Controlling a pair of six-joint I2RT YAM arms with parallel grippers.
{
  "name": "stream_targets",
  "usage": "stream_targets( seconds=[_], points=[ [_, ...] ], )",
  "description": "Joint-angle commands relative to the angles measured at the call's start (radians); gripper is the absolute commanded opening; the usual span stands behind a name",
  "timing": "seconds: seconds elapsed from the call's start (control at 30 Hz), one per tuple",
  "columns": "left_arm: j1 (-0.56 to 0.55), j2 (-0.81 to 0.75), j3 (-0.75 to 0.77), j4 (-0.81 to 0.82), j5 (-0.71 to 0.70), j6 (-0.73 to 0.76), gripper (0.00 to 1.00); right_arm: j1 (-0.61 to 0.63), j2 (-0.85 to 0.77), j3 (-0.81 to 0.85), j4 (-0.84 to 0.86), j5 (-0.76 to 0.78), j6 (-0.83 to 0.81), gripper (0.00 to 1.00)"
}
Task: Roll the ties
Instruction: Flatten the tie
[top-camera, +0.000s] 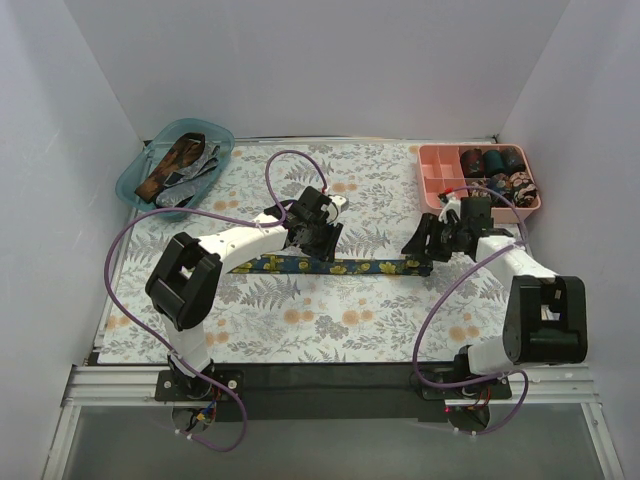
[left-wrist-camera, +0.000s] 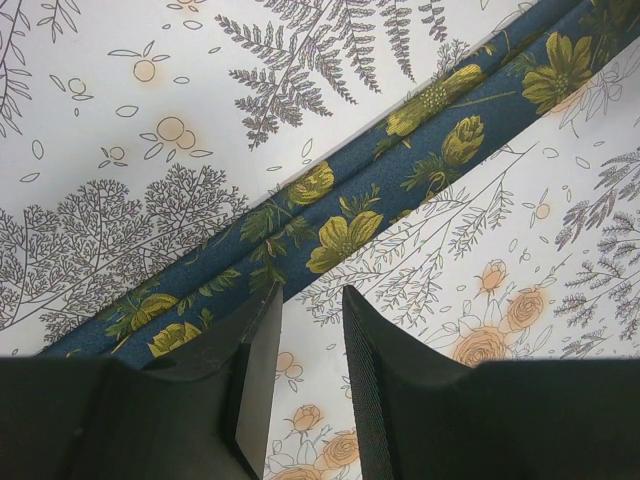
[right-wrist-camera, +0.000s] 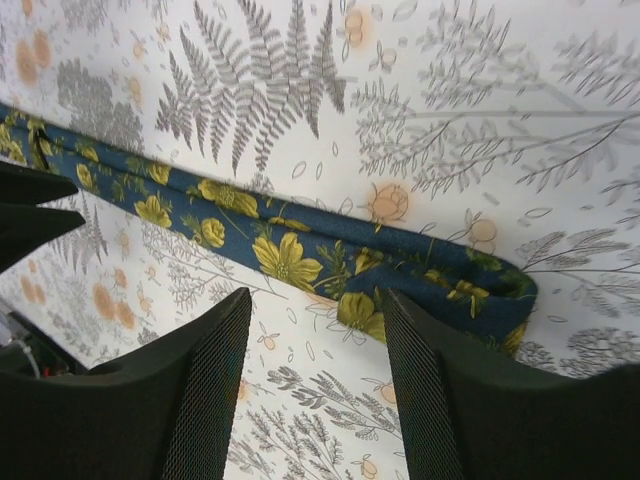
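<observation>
Stretching crosswise, the folded navy yellow-flowered fabric tie (top-camera: 330, 266) ends at the parted right hand (right-wrist-camera: 315, 297); left hand (left-wrist-camera: 312, 295) slightly parted, empty.

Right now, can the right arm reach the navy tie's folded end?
Probably yes: the right gripper is open beside the navy tie at its folded end, which lies flat on the tablecloth, nothing between them. The left gripper is farther along.
</observation>
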Motion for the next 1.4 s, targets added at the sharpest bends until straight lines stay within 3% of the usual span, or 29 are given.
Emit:
stream_targets(
  seconds=[0.0,0.17,0.3,0.5,0.77,1.03,1.2,1.37],
  points=[
    [-0.007,-0.047,0.025,-0.002,-0.002,0.014,0.3,-0.01,-0.061,0.102,-0.108,0.104,-0.055,0.53],
    [-0.007,-0.053,0.014,0.001,0.0,0.02,0.31,-0.072,-0.083,0.105,-0.179,0.199,-0.108,0.54],
    [-0.007,-0.062,0.005,0.019,0.009,0.024,0.31,-0.141,-0.075,0.088,-0.182,0.191,-0.113,0.54],
    [-0.016,-0.048,0.031,0.068,0.038,0.072,0.38,-0.147,-0.063,0.082,-0.19,0.152,-0.093,0.51],
    [-0.03,-0.019,0.091,0.099,0.067,0.115,0.4,-0.141,-0.04,0.031,-0.168,0.138,-0.084,0.45],
    [-0.123,0.047,0.15,0.202,0.081,0.264,0.51,-0.089,-0.002,0.021,-0.137,0.17,-0.038,0.47],
    [-0.203,0.128,0.198,0.267,0.048,0.434,0.56,-0.083,0.015,0.016,-0.124,0.188,-0.026,0.47],
    [-0.229,0.193,0.226,0.341,0.057,0.471,0.58,-0.083,0.038,0.019,-0.122,0.196,-0.032,0.48]
  ],
)
